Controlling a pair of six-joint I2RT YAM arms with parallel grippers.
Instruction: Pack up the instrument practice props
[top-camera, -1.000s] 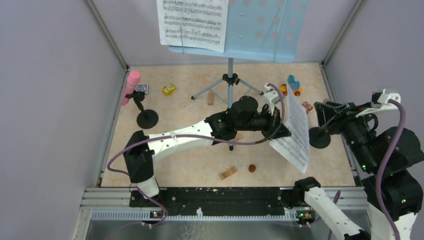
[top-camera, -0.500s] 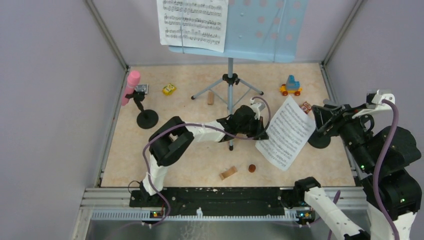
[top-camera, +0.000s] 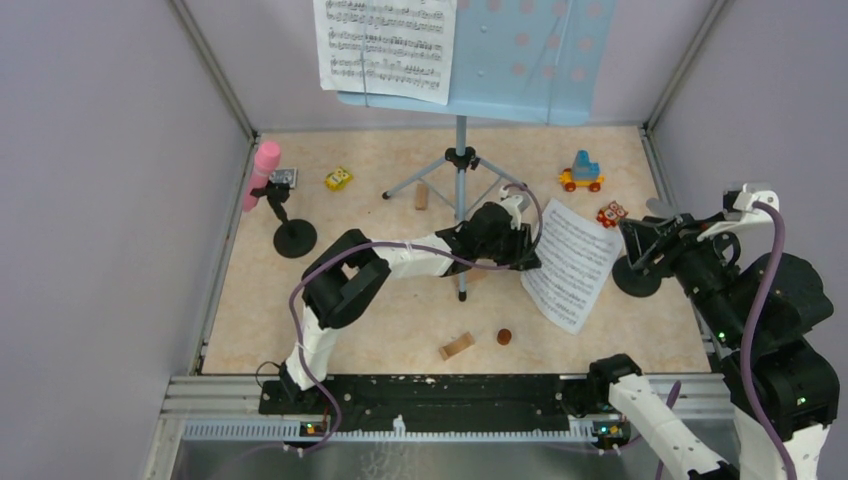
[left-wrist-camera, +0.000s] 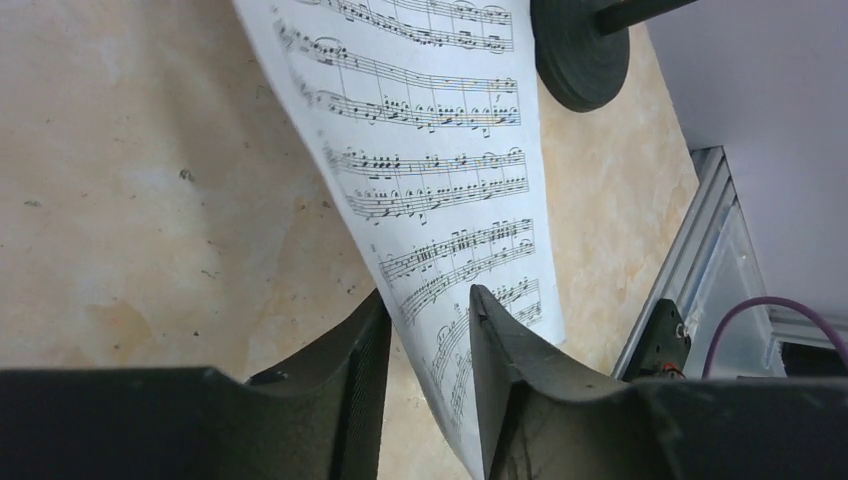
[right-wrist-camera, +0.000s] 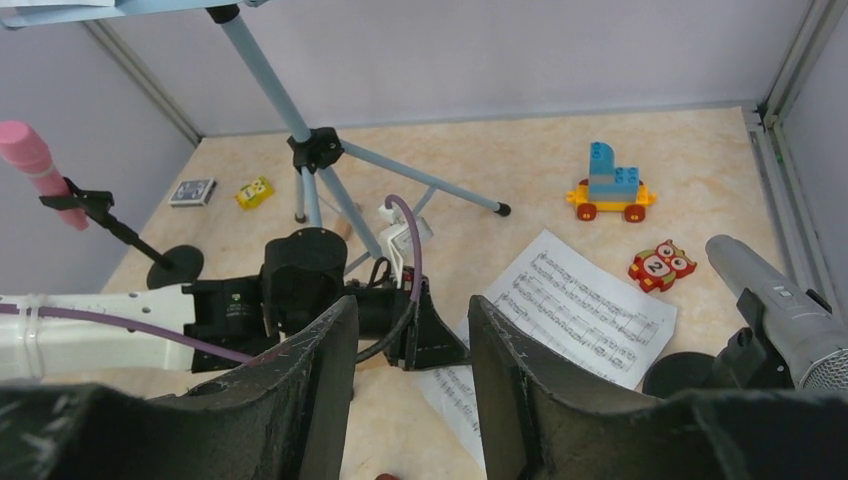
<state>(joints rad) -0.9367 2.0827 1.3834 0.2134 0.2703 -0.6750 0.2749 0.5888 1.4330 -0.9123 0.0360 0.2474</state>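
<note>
Landmark: pale blue music rack (top-camera: 530, 60) on its tripod (top-camera: 460, 165), at the back of the worktop (top-camera: 340, 320); one white page (top-camera: 385, 45) rests on the rack.
Left of tripod: pink microphone (top-camera: 264, 170) in a black holder (top-camera: 294, 238); a card pack (top-camera: 283, 177) and a yellow toy vehicle (top-camera: 338, 179) lie near it.
Right of tripod: blue toy vehicle (top-camera: 583, 172) and red owl toy (top-camera: 610, 214).
In front of tripod: wooden block (top-camera: 457, 346) and a small brown round piece (top-camera: 504, 337).
Obstruction: the left arm (top-camera: 400, 262) lies low across the front of the tripod's post.
Loose sheet (top-camera: 572, 262): on the worktop, right-front of the tripod, between the left gripper (left-wrist-camera: 428, 297) and the second holder (top-camera: 632, 277).
Left gripper state: fingers apart; the sheet's edge runs through the gap and is not pinched.
Silver microphone (right-wrist-camera: 785, 310): in the second holder, far right of the tripod.
Right gripper (right-wrist-camera: 412, 310): high above the worktop, facing the tripod, with its fingers apart and nothing between them.
</note>
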